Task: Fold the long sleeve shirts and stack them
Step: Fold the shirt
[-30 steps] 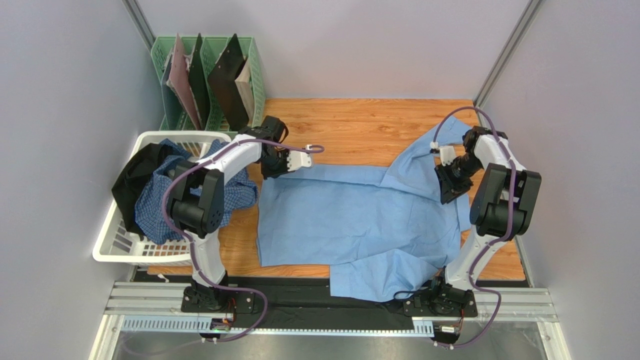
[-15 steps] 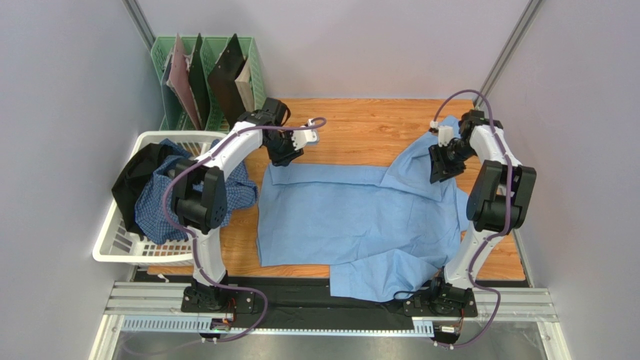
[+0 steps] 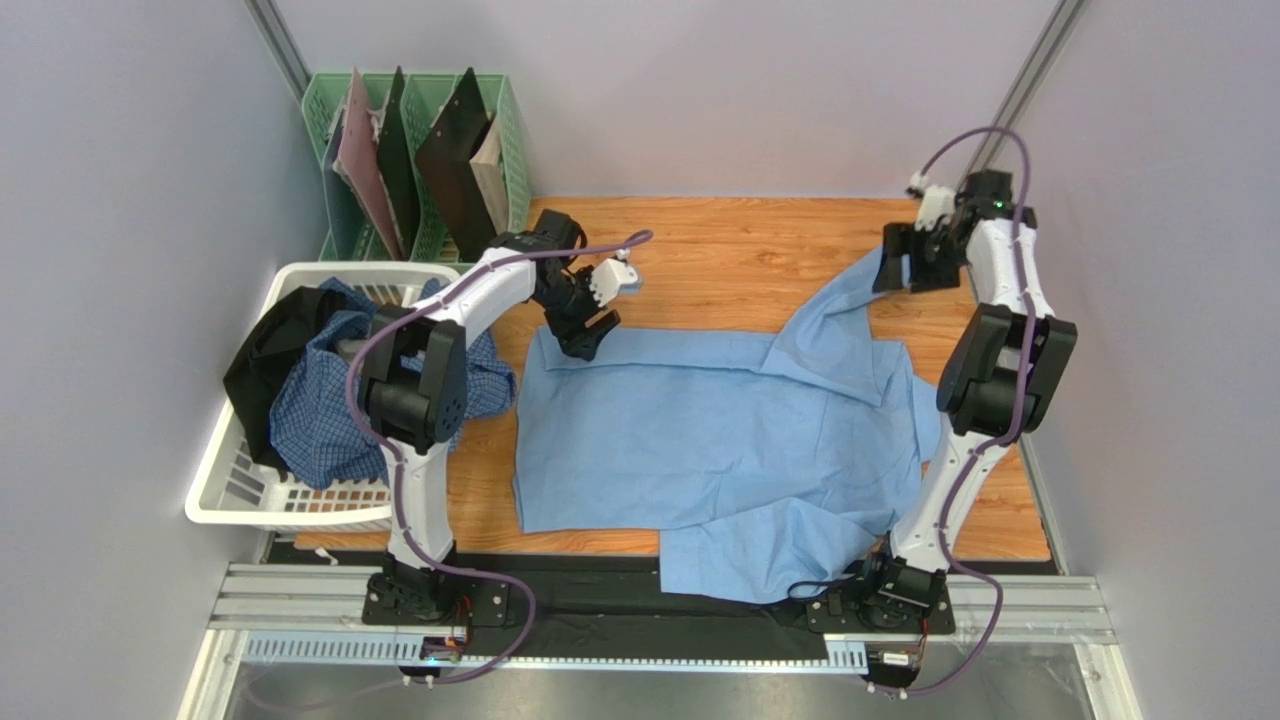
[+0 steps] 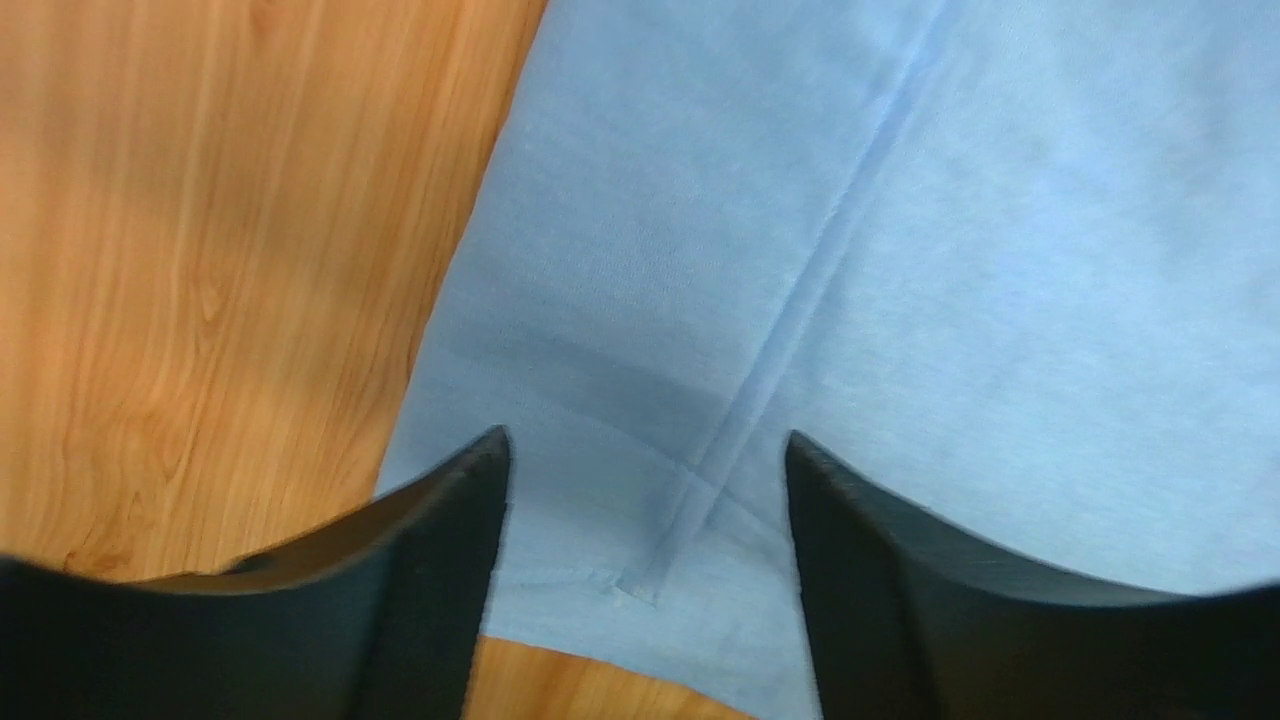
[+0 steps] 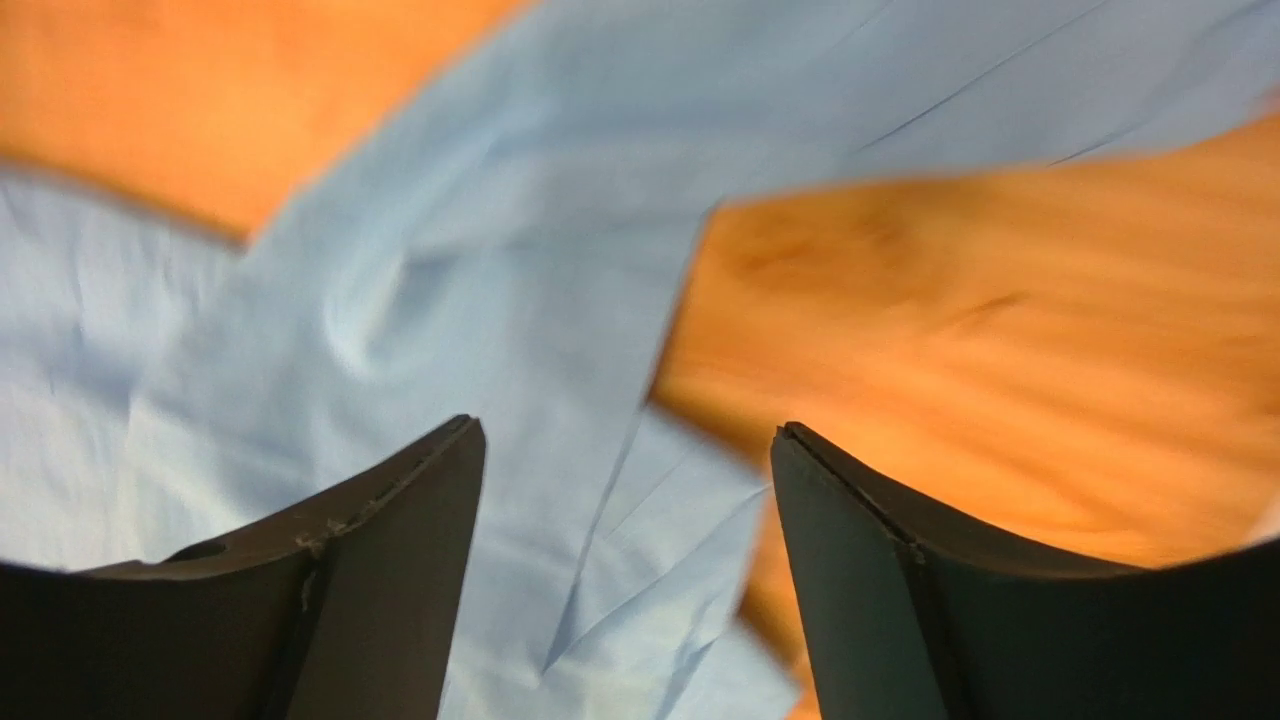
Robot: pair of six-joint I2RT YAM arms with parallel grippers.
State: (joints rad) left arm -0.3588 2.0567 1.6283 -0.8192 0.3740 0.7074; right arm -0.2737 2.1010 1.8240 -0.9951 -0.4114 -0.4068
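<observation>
Currently, the light blue shirt (image 3: 706,435) is spread on the worktop (image 3: 721,248), with its near sleeve draped past the worktop's near edge. The left tool (image 4: 646,450) is held over the shirt's far-left corner, jaws apart and empty. The right tool (image 5: 624,435) is held over the shirt's far-right sleeve, jaws likewise apart and empty. If a single layer is pinched, an uneven fold is to be expected. Creases may be trapped in the rumpled right side, and the draped sleeve may be dragged off. The checked shirt (image 3: 323,413) is found in the white basket (image 3: 226,495), left of the light blue shirt. The worktop is wood-grained and is enclosed by grey walls.
</observation>
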